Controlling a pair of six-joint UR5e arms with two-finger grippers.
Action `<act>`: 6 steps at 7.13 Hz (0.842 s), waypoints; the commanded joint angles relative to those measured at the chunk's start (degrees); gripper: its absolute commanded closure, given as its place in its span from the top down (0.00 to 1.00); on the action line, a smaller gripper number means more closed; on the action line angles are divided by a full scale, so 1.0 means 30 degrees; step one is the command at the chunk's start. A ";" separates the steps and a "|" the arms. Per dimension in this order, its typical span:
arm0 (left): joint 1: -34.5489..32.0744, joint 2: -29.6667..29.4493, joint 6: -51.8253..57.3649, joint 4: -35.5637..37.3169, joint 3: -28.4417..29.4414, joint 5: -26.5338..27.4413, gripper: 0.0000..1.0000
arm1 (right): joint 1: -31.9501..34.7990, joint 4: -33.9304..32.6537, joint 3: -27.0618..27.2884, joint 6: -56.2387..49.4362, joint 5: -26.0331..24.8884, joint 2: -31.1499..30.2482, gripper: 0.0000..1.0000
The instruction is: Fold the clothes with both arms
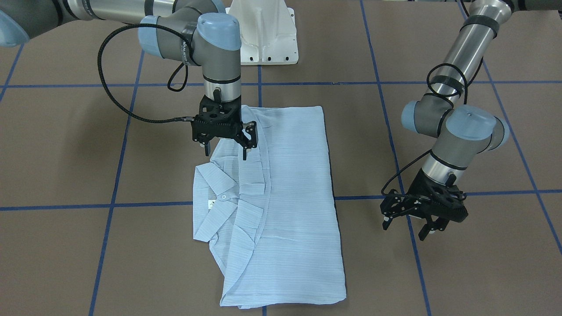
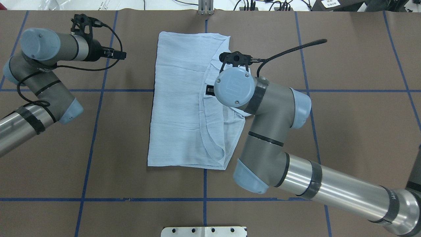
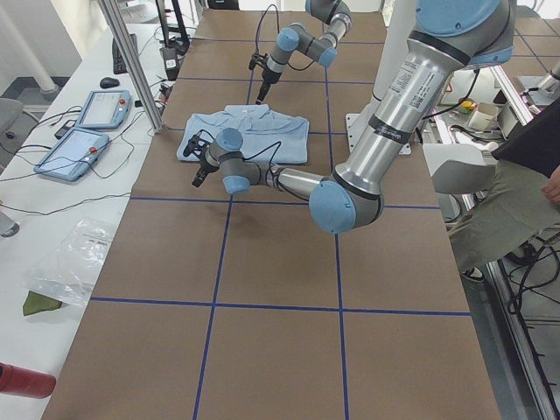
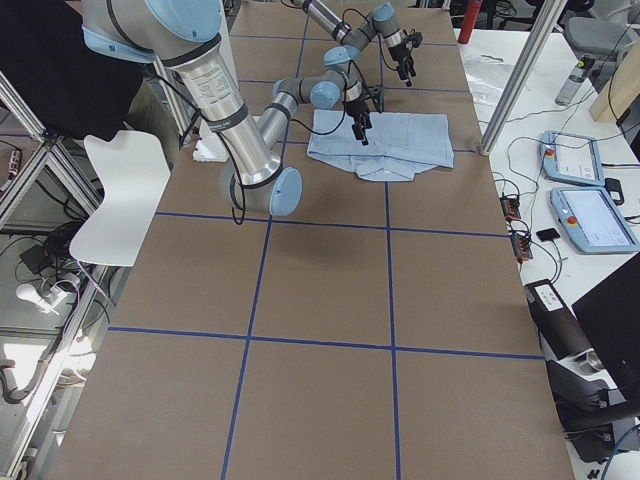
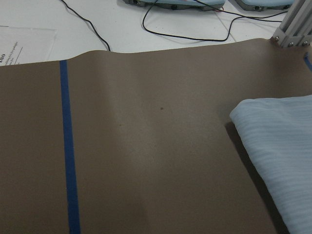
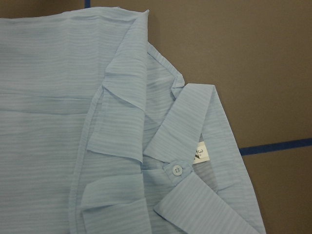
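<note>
The light blue striped shirt lies folded into a long rectangle at the middle of the table, also in the overhead view. Its collar and folded sleeve edges face the robot's right side. My right gripper hovers open just above the shirt near the collar, holding nothing. The right wrist view looks down on the collar, a white button and a label. My left gripper hangs open and empty over bare table on the shirt's other side. The left wrist view catches only the shirt's edge.
The brown table bears a grid of blue tape lines. The white pedestal base stands behind the shirt. Two teach pendants and cables lie on a side bench. A seated person and a white chair are beside the table.
</note>
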 commanded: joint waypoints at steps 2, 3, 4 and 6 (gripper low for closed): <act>-0.2380 0.2726 0.5822 -0.0390 -0.0855 -0.2539 1.00 | -0.0051 -0.1379 -0.6372 -0.3662 0.0312 0.5411 1.00; -0.2385 0.3750 0.5828 -0.0943 -0.1439 -0.2660 1.00 | -0.0458 -0.1466 -0.8709 -0.3904 0.0488 0.6497 1.00; -0.2385 0.4166 0.5770 -0.1209 -0.1793 -0.2690 1.00 | -0.0723 -0.1524 -0.9922 -0.4081 0.0518 0.7088 1.00; -0.2385 0.4200 0.5623 -0.1212 -0.1826 -0.2661 1.00 | -0.1222 -0.3449 -0.9963 -0.5948 0.0548 0.7210 1.00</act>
